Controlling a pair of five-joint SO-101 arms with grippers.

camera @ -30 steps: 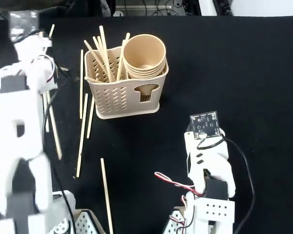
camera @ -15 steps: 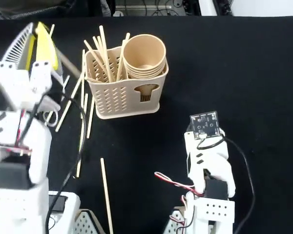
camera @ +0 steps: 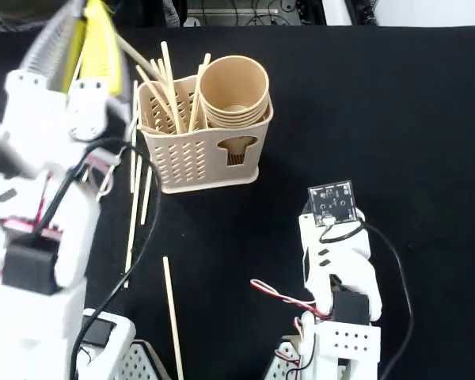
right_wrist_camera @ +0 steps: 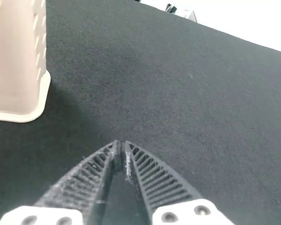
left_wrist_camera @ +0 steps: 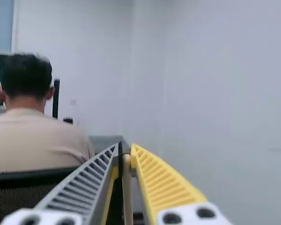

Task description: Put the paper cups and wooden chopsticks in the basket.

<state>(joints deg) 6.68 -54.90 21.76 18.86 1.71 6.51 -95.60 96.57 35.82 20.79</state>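
A beige slotted basket (camera: 202, 146) stands on the black table and holds stacked paper cups (camera: 233, 85) and several wooden chopsticks (camera: 168, 87). My left gripper (camera: 85, 17) is raised at the far left, just left of the basket, shut on one chopstick (camera: 134, 54) that slants toward the basket's rim. In the left wrist view that chopstick (left_wrist_camera: 127, 192) sits pinched between the grey and yellow fingers of the gripper (left_wrist_camera: 124, 153). The right arm (camera: 336, 261) rests low at the front right. Its gripper (right_wrist_camera: 120, 147) is shut on nothing, with the basket's corner (right_wrist_camera: 18, 61) beyond it.
Loose chopsticks lie on the table left of the basket (camera: 133, 214) and toward the front edge (camera: 172, 317). Black cloth (camera: 396, 119) stretches to the right of the basket. A seated person (left_wrist_camera: 33, 136) is in the room behind, away from the table.
My left arm has risen from the table at the left, lifting a chopstick, and swung it up and toward the basket. The right arm has not moved.
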